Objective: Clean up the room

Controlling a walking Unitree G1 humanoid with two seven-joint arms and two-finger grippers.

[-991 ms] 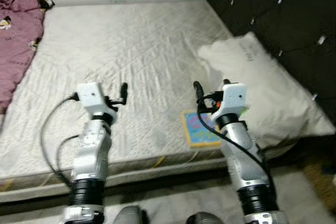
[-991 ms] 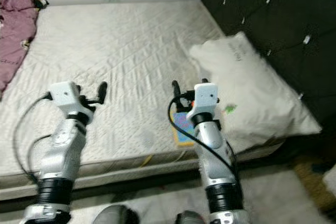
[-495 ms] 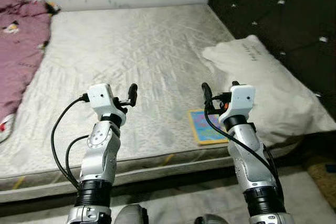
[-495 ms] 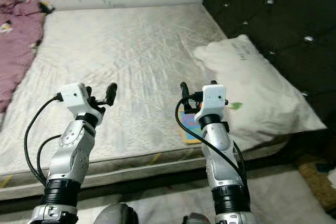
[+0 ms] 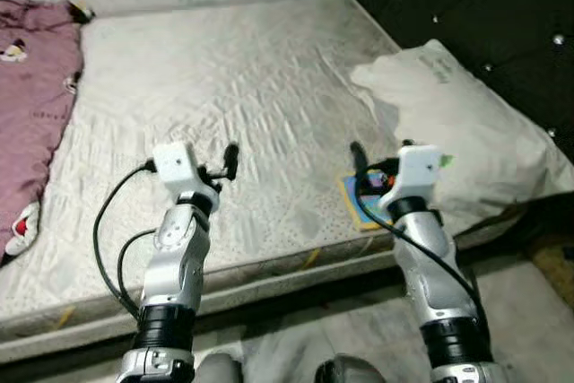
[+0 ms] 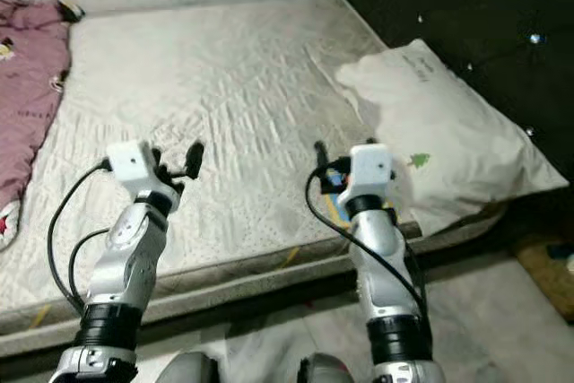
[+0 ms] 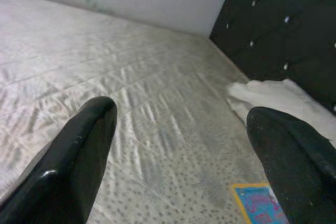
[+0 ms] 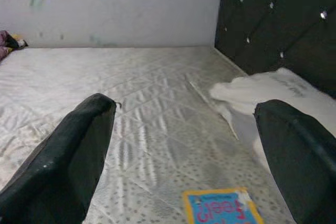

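A bare quilted mattress (image 5: 224, 87) fills the scene, with a dark tufted headboard (image 5: 466, 6) at right and a pale wall far behind. A white pillow (image 5: 457, 132) lies at right, a pink blanket (image 5: 36, 87) at far left. A small yellow-edged blue book (image 8: 223, 206) lies flat near the mattress's near edge, just beside the pillow. Left hand (image 7: 184, 150) and right hand (image 8: 189, 145) hover above the mattress, fingers spread wide. The right wrist view shows the book's cover lettering.

Both silver arms reach forward side by side, forearms raised, cables looping from the wrists. The left gripper (image 7: 178, 145) holds its jaws spread wide and empty. The right gripper (image 8: 184, 145) does likewise, level with it.
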